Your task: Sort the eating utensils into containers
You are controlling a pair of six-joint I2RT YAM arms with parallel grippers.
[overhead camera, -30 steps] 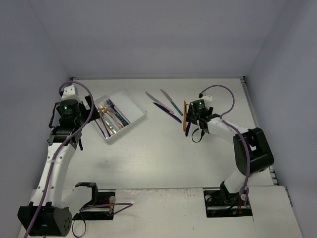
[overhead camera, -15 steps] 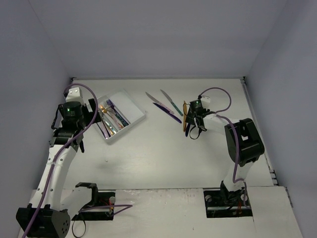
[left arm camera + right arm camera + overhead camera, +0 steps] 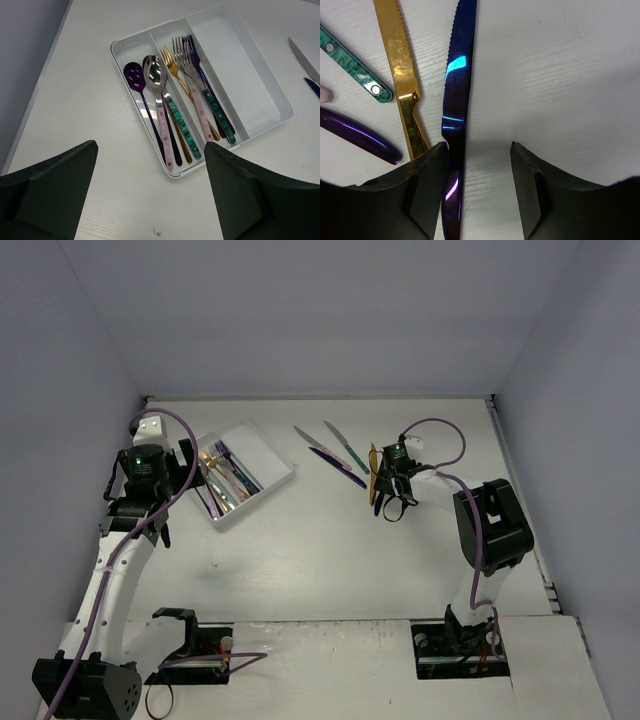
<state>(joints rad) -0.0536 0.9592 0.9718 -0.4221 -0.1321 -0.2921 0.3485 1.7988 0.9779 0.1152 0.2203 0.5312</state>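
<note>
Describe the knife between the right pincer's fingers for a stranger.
Right of the white tray, knives lie loose on the table. Two lie side by side at the right pincer; it is the dark blue knife, not the gold knife.

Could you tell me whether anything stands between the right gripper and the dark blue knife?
Nothing covers the dark blue knife; it lies inside the open right gripper, close against one finger. The gold knife lies right beside it, its end hidden behind that finger, which might catch it.
</note>
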